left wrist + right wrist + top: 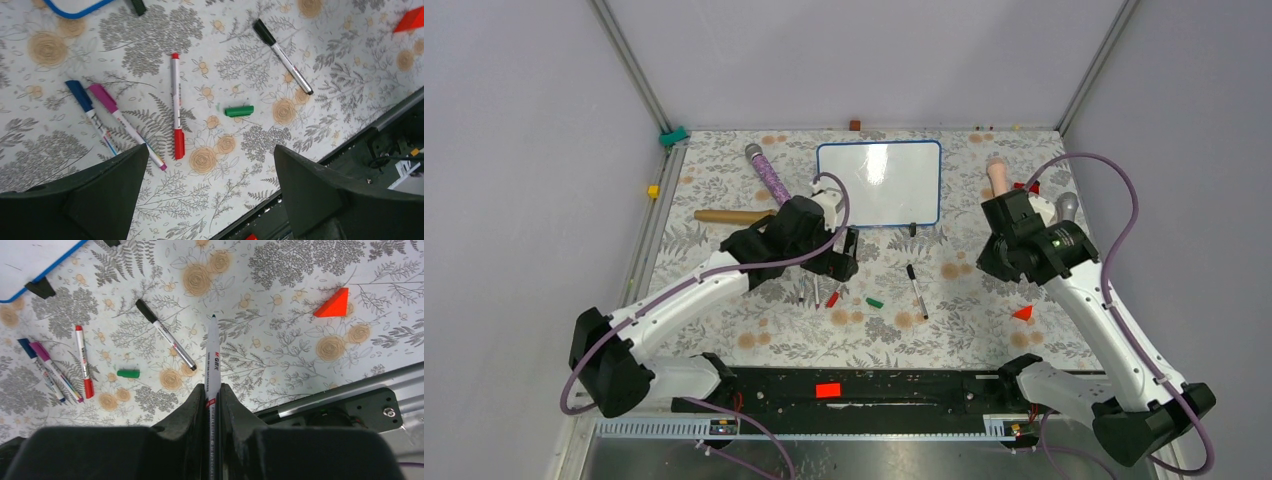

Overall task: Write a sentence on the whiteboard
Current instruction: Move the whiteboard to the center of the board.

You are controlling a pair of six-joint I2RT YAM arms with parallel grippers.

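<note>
The whiteboard (879, 183) lies at the back middle of the table, blue-framed, and its white surface looks blank; no sentence shows on it. Its corner shows in the left wrist view (75, 10) and in the right wrist view (30, 260). My right gripper (212, 387) is shut on an uncapped green-tipped marker (213, 352), held above the table right of the board (996, 262). A green cap (128, 373) lies loose on the table. My left gripper (211, 150) is open and empty, hovering just below the board (842, 262).
Red (175, 105), blue (90, 115), magenta (125, 125) and black (282, 55) markers lie below the board. A purple roller (766, 172) and a wooden rolling pin (729, 215) lie left of it. An orange triangle (1022, 313) lies at the right. A black rail (874, 390) runs along the near edge.
</note>
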